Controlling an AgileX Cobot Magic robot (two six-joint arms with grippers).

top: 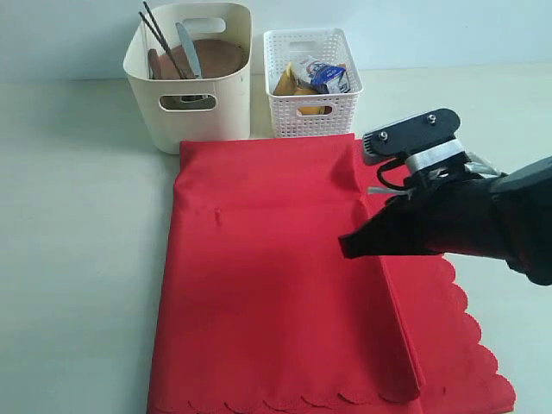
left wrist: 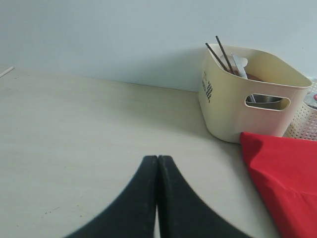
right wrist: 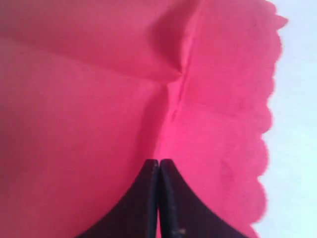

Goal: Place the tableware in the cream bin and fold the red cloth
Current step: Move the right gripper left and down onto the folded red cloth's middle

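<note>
Exterior view first. The tableware part looks pretty much done. The chopsticks (top: 159, 34), the knife (top: 190, 47) and the brown plate (top: 216, 56) are seen poking out of the cream bin (top: 211, 116), and the steel cup (top: 185, 101) is glimpsed through its handle hole. Bowl and spoon can't be made out. So folding is judged to be the step in hand.

The red cloth (top: 259, 285) is spread on the table (top: 78, 216), touching or nearly touching the bin and the white lattice basket (top: 315, 121). An upper layer is laid a bit skewed over a lower one, and the scalloped border is exposed past it on the right. The right gripper (top: 345, 246) is held low over that upper layer's long edge.

Left wrist view: the left gripper (left wrist: 157, 158) is shown with its jaws pressed together and nothing between them. It is parked above bare table, near the cloth's corner (left wrist: 252, 144) by the bin.

Right wrist view: the right gripper (right wrist: 159, 162) is shown closed tip to tip a little above the cloth. No pinch of fabric is caught. A puckered crease (right wrist: 178, 79) is seen just ahead of the tips, with the scalloped edge (right wrist: 267, 129) beyond.

To get it neat:
- Only the top layer should be pinched, right at its edge, away from the pucker.
- The layer should be carried low so the whole cloth isn't dragged along.
- Edges should be lined up before anything is let go.
- The far side could probably be pinned by the idle left gripper, and the crease pressed flat afterwards.
</note>
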